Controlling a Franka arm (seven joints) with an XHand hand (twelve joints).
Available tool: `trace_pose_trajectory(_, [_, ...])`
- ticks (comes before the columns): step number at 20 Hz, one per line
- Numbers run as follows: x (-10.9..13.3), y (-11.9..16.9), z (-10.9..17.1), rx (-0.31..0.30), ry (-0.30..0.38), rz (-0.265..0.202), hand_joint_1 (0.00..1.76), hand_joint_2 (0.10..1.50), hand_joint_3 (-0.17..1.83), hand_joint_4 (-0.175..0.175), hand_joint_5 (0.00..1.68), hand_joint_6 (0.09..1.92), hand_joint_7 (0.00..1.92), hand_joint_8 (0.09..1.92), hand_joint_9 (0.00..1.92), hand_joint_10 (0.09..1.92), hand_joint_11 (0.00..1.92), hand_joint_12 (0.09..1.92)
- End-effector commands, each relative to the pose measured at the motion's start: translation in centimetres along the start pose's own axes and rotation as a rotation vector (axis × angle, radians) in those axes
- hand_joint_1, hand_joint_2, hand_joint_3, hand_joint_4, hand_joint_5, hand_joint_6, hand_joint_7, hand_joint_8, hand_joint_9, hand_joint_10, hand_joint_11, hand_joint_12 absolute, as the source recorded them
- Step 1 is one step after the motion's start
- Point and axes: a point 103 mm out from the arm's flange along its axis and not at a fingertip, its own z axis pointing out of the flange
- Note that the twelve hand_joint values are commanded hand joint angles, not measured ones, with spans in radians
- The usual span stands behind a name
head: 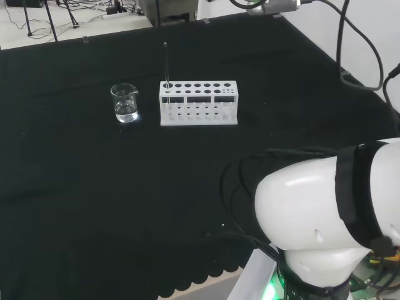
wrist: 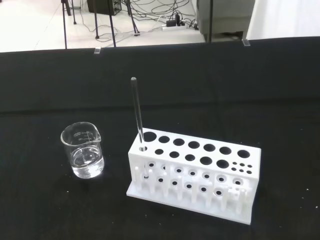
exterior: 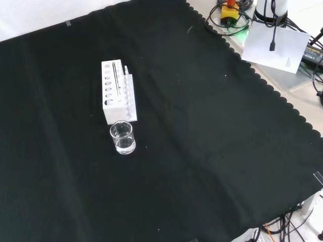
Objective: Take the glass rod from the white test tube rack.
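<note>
The rod (wrist: 137, 112) stands in the rack (wrist: 195, 172), thin, smooth glass (it could snap). Hold its bare top part. I cannot tell how the fingers are.

A thin clear glass rod (wrist: 136, 111) stands almost straight up in an end hole of the white test tube rack (wrist: 195, 175), mid-frame.

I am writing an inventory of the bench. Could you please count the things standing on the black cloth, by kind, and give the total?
Glass rod: 1, upright in an end hole of the rack
White test tube rack: 1
Clear beaker: 1, beside the rack
Total: 3
</note>
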Motion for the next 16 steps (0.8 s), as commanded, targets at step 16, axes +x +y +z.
trace_pose_trajectory(16, [2.2, 15.8, 3.9, 0.048, 0.044, -0.125, 0.54, 0.9, 0.58, -0.094, 0.0, 0.09, 0.0, 0.31, 0.0, 0.55, 0.0, 0.82])
